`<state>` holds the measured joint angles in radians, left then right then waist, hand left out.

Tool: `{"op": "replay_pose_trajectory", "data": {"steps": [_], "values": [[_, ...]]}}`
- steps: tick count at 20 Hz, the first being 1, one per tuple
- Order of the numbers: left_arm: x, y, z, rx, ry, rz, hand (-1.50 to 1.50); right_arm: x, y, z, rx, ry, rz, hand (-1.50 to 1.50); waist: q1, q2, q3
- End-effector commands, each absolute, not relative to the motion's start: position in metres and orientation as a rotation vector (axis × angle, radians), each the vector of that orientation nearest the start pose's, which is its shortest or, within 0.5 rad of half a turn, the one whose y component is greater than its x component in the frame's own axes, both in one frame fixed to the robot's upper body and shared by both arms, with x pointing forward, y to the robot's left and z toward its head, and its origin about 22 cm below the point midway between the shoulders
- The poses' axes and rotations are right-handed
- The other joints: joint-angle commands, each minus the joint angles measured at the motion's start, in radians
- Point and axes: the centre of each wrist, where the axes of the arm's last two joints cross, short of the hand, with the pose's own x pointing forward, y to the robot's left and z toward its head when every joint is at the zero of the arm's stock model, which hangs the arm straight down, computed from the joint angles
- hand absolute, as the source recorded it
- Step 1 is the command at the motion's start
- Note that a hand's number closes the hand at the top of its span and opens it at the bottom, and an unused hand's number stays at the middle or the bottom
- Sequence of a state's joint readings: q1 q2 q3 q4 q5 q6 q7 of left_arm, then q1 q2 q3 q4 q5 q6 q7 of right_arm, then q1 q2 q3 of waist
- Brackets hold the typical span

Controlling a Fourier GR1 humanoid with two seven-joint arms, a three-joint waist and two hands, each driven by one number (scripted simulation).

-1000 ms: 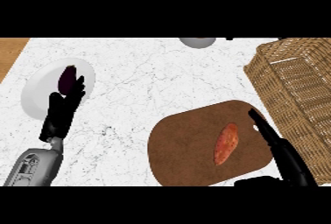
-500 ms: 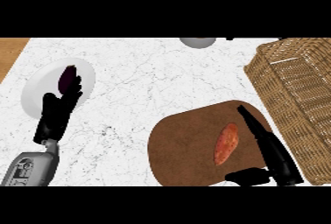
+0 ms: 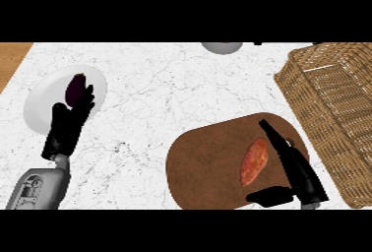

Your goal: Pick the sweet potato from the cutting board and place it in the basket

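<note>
An orange sweet potato (image 3: 254, 161) lies lengthwise on the round brown cutting board (image 3: 203, 167) at the lower middle. My right hand (image 3: 292, 165) hovers just right of it, fingers straight and pointing up the view, thumb (image 3: 270, 195) spread out below the potato; it holds nothing. The wicker basket (image 3: 334, 108) stands at the right edge, beside the board. My left hand (image 3: 69, 125) rests open at the left, its fingers over a white plate.
The white plate (image 3: 47, 101) at the left carries a dark purple eggplant (image 3: 75, 87). A grey round object (image 3: 222, 47) sits at the counter's far edge. A wooden strip (image 3: 11, 56) shows at the upper left.
My right hand has slid left over the board, closing in on the sweet potato's right side. The left hand and the potato have stayed put.
</note>
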<state>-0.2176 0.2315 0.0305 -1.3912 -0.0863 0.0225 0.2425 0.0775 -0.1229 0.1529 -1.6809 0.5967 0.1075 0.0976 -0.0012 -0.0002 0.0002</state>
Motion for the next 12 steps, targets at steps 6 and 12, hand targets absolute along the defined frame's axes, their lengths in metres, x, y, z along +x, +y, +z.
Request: {"op": "replay_pose_trajectory", "data": {"steps": [6, 12], "values": [[0.282, 0.289, 0.024, 0.265, -1.358, -0.21, 0.0, 0.23, -0.22, -0.011, -0.413, -1.41, 0.77, 1.5, 0.003, 0.0, 0.0], [0.311, 0.281, 0.028, 0.262, -1.354, -0.19, 0.0, 0.231, -0.205, 0.007, -0.567, -1.511, 0.841, 1.5, -0.004, 0.001, 0.0]]}}
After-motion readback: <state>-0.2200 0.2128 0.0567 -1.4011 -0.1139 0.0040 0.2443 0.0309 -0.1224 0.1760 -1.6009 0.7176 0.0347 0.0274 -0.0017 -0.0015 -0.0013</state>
